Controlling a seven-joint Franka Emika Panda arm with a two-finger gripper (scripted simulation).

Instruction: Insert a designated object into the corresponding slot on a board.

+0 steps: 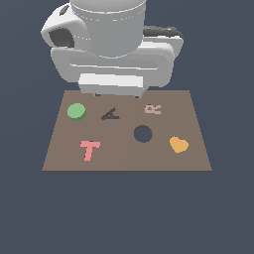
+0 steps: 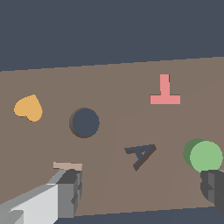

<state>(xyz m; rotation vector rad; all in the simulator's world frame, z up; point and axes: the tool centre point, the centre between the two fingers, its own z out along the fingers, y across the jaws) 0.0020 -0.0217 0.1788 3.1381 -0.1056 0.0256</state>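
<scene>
The green disc lies flat on the brown board, near its far corner on the exterior view's left. The slot, a dark round hole, is near the board's middle and has nothing in it. My gripper is open above the board's far edge, with nothing between its fingers. One fingertip shows close beside the disc. In the exterior view the arm's hand hides the fingers.
A dark A-shaped cutout sits between the disc and the slot. A pink T and an orange heart lie nearer the front edge. A tan R is partly covered by the other finger.
</scene>
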